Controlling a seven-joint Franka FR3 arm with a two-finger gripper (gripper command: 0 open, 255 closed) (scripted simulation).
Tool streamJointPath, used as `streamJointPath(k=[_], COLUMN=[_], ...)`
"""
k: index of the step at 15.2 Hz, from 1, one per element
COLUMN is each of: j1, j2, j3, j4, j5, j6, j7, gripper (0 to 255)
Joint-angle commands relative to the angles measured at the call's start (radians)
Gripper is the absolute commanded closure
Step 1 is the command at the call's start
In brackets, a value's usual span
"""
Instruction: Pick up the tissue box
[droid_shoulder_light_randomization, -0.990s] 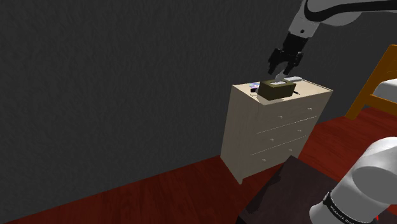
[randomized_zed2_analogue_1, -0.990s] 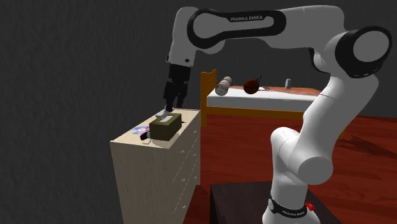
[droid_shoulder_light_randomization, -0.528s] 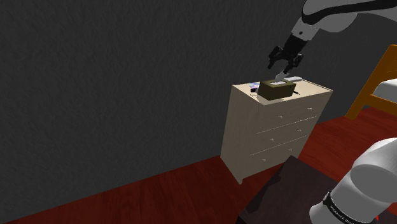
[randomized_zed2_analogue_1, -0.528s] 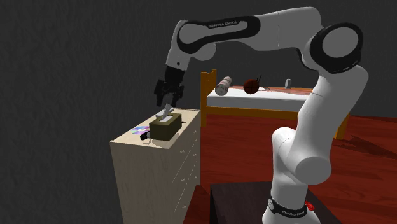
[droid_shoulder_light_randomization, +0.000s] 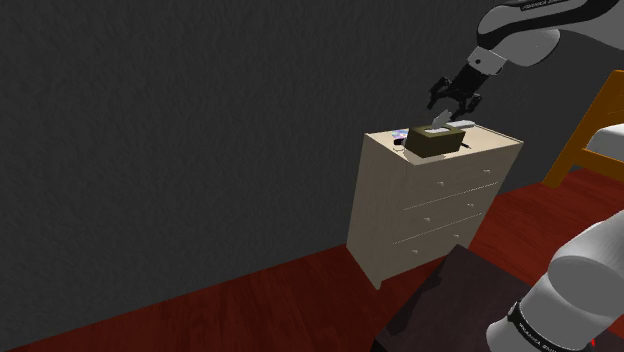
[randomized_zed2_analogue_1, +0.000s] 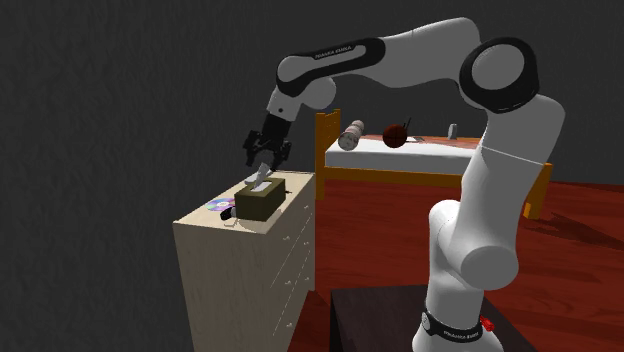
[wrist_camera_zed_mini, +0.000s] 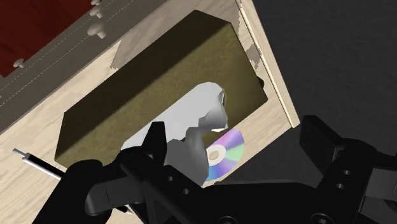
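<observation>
Hovering above the tissue box (droid_shoulder_light_randomization: 436, 143), the gripper (randomized_zed2_analogue_1: 264, 158) has its 2 black fingers spread wide apart and nothing clasped between them. The box is a dull olive block lying flat on top of a pale wooden dresser (droid_shoulder_light_randomization: 440, 215), near the front of the top and away from the dark wall. A white tissue (wrist_camera_zed_mini: 198, 113) stands up out of the slot in its upper face. In the wrist view 1 finger hangs over the box near that tissue, while the other is out past the dresser's edge, so the hand looks off-centre rather than straddling the box. A shiny disc (wrist_camera_zed_mini: 224, 153) lies on the dresser just beside the box, and a thin dark rod (wrist_camera_zed_mini: 30, 162) lies near its other end.

I judge the box to be light and mostly hollow, with thin walls that could buckle under a hard squeeze, and plain, smooth faces that could slip under a weak one. The tissue is soft and gives no hold at all; pinching it would most likely only pull a sheet free. The best hold seems to be across the 2 long side walls, near the middle of the length, fingers low enough to bear on flat wall and clear of the disc, with moderate force
</observation>
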Motion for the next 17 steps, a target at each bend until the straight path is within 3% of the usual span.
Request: streamJointPath(k=[1,6,7,17], j1=[0.0,0.002,0.001,0.001], j2=[0.009,0.014,0.012,0.012], j3=[-0.003,-0.006,-0.006,-0.005], j4=[-0.022,-0.064,-0.065,-0.052], j5=[0.009,0.018,0.018,0.015], j6=[0.03,0.075,0.075,0.062], j7=[-0.009,-0.025,-0.025,-0.021], gripper=[0,0,255,255])
